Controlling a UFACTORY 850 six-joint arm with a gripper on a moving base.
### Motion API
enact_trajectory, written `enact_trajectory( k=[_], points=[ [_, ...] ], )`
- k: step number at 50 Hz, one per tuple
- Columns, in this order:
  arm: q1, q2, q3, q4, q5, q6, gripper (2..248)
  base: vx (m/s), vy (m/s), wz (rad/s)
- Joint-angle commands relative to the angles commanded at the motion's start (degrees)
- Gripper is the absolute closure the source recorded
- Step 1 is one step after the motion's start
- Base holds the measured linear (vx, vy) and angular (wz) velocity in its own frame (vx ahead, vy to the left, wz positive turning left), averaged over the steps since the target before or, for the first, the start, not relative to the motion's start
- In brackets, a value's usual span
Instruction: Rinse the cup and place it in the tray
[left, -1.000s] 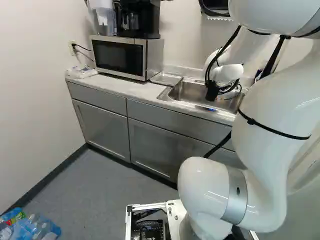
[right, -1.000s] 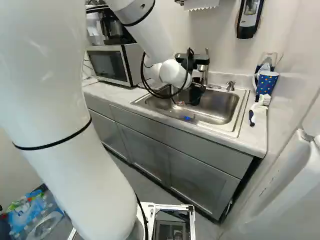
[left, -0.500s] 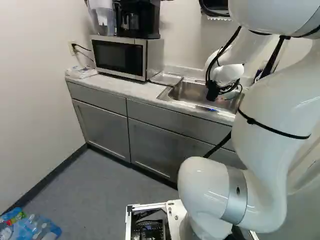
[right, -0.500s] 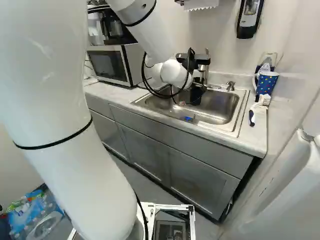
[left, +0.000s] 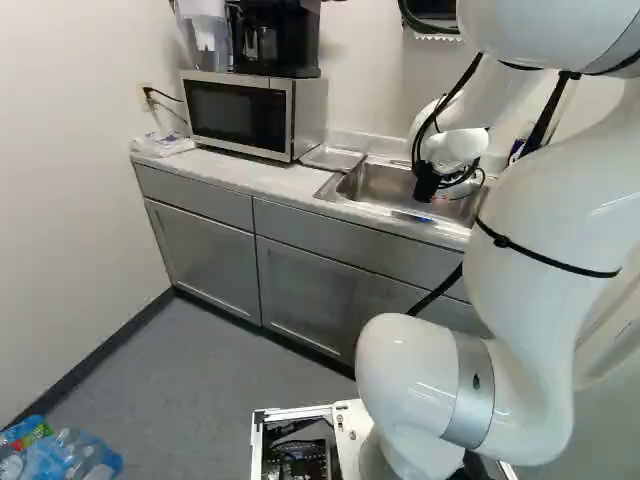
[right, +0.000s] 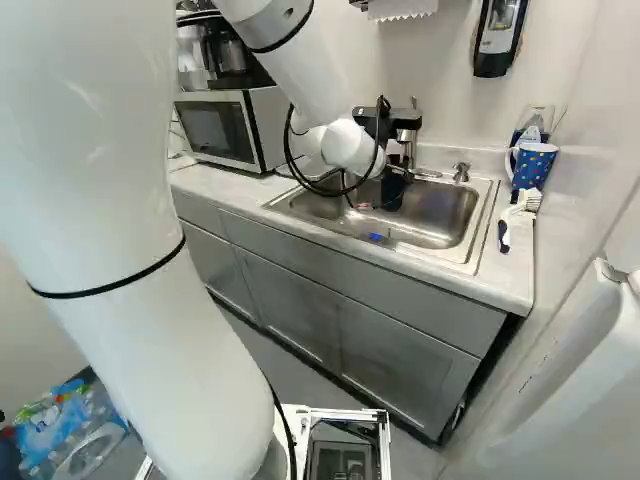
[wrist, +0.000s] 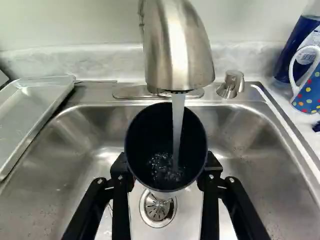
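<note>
While water falls from the faucet, gripper clasps cup beneath it; advised: slow tilts for even wetting.

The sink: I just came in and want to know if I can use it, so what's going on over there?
A robot arm has its gripper shut on a dark cup, held mouth up over the sink. Water runs from the faucet into it. The tray lies on the microwave side, the cup not yet in it.
</note>
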Motion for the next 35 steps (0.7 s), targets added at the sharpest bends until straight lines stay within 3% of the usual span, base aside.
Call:
enact_trajectory(
  k=[35],
  points=[
    [0.00, 0.00, 0.00, 0.00, 0.00, 0.00, 124, 0.000, 0.000, 0.000]
  ],
)
